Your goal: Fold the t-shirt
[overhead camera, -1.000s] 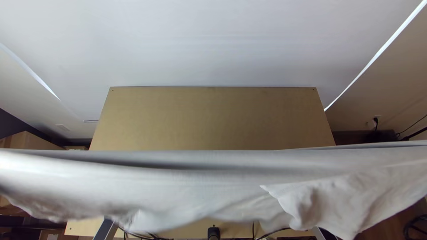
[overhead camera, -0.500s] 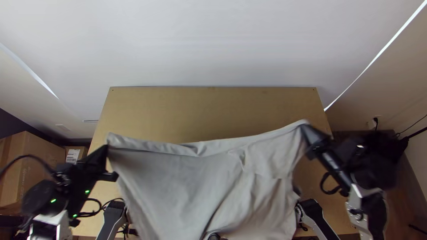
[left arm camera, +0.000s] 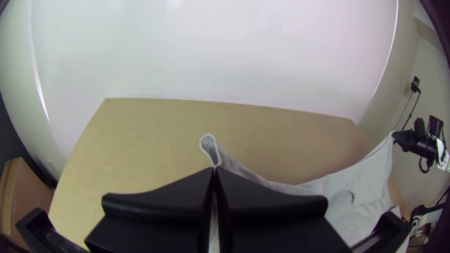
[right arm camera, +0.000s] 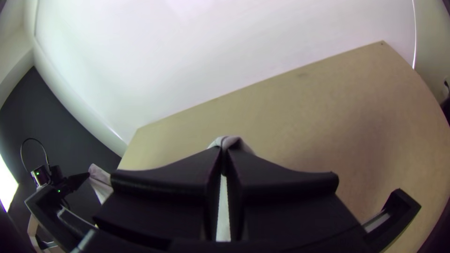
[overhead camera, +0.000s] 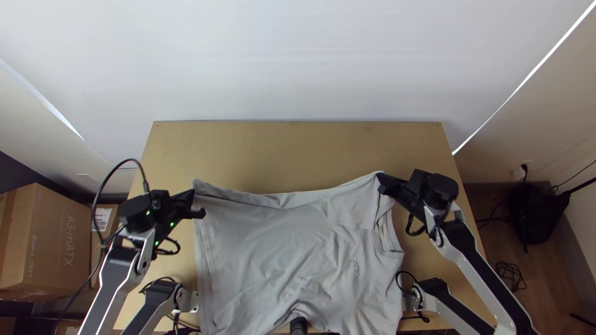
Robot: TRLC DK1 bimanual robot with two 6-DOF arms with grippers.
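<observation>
The light grey t-shirt (overhead camera: 279,248) hangs between the two grippers over the table's near half, its upper edge sagging a little and its lower part running past the near edge. In the top view my left gripper (overhead camera: 194,205) holds its upper left corner, and my right gripper (overhead camera: 381,182) its upper right corner. The left wrist view shows my left gripper (left arm camera: 214,171) shut on a folded edge of the shirt (left arm camera: 356,197). My right gripper (right arm camera: 224,152) is shut on a bunched bit of the shirt (right arm camera: 230,141) in the right wrist view.
The wooden table (overhead camera: 298,155) shows its bare far half beyond the shirt. Cardboard boxes (overhead camera: 46,242) stand on the left beside the table. At the right, a black object (overhead camera: 539,211) and cables lie on the floor.
The shirt was stretched wide close to the top camera; it has since come down and nearer the table. Both grippers have moved inward with its corners, and the cloth now hangs slacker.
</observation>
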